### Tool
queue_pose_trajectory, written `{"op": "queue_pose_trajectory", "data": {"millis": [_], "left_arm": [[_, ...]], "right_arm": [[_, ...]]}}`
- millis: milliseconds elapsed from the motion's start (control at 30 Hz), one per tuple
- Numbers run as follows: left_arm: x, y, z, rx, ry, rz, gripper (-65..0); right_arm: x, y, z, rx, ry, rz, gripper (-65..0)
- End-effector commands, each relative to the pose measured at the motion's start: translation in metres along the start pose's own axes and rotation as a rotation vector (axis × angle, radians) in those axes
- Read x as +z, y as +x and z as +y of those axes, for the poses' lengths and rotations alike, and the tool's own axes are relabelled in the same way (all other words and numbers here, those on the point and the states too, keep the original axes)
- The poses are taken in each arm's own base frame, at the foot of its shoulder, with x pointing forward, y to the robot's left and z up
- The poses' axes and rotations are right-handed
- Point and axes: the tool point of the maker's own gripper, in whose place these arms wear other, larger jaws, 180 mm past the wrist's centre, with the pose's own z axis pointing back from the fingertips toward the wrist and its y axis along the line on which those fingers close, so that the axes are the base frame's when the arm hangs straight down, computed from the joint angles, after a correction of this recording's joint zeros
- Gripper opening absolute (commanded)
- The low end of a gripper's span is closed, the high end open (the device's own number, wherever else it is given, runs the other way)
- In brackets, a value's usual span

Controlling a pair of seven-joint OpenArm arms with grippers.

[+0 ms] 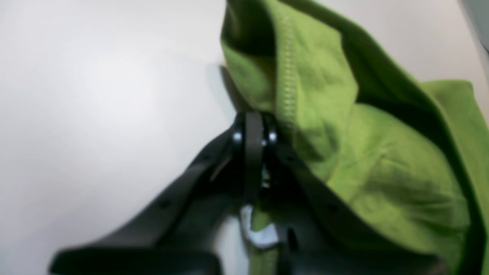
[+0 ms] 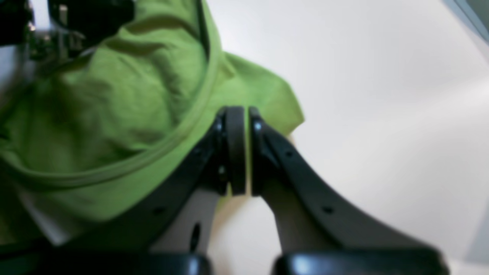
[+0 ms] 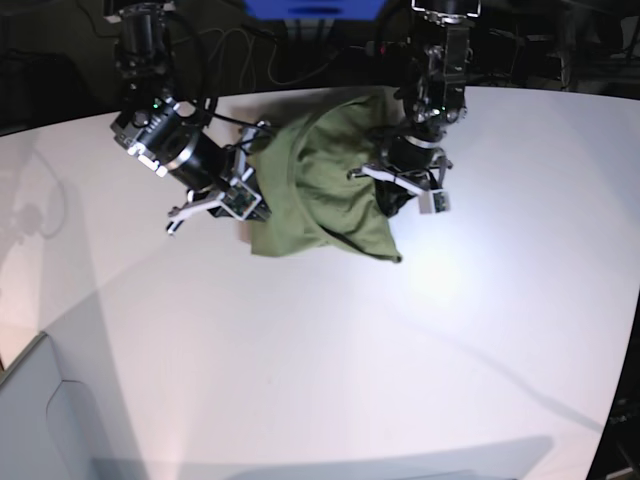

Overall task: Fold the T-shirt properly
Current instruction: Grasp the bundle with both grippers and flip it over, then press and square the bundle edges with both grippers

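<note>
A plain olive-green, short-sleeved cotton T-shirt [image 3: 320, 190] is bunched over the far half of a smooth white table [image 3: 330, 370], pinched from both sides by two black robot arms. In the base view the cloth sits between the arms, its lower edge hanging down and its upper part lifted into soft folds. The left gripper [image 1: 254, 131], seen from its wrist camera, has its black fingers [image 1: 253, 152] pressed together on a stitched hem of the shirt, with a strip of green fabric and a pale tag visible between them lower down. The right gripper [image 2: 241, 126] likewise has its fingers [image 2: 233, 149] drawn tight, a thin line of green cloth caught in the seam between the pads near a ribbed edge of the garment. In that same wrist view, the opposite arm's dark hardware [image 2: 72, 23] shows blurred above the crumpled fabric. A dark cable [image 3: 240, 60] trails across the table's far edge behind the shirt.
</note>
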Motion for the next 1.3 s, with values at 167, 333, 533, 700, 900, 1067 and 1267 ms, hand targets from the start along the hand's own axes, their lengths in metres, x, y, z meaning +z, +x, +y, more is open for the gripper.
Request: {"op": "queue_pose_trajectory", "data": {"millis": [167, 333, 533, 700, 900, 1067, 1267], "left_arm": [[-0.026, -0.02, -0.018, -0.126, -0.077, 0.136, -65.0], [-0.064, -0.016, -0.039, -0.221, -0.134, 0.179, -65.0], [-0.103, -0.007, -0.093, -0.339, -0.236, 0.205, -65.0], [-0.121, 0.026, -0.125, -0.363, -0.273, 0.157, -65.0], [-0.105, 0.073, -0.118, -0.441, -0.272, 0.109, -65.0], [-0.057, 0.095, -0.085, -0.472, -0.222, 0.13, -65.0], [0.023, 0.088, -0.041, -0.317, -0.117, 0.101, -65.0]], "right_arm": [[0.012, 0.001, -0.021, -0.013, -0.061, -0.025, -64.5], [0.021, -0.011, -0.032, -0.036, -0.102, 0.004, -64.5], [0.036, -0.038, -0.038, -0.078, -0.145, 0.067, -64.5], [0.047, -0.051, -0.048, -0.098, -0.185, 0.101, -64.5], [0.049, -0.053, -0.053, -0.1, -0.201, 0.105, -64.5], [0.047, -0.049, -0.059, -0.093, -0.208, 0.094, -64.5], [0.027, -0.059, -0.077, -0.127, -0.206, 0.102, -64.5]]}}
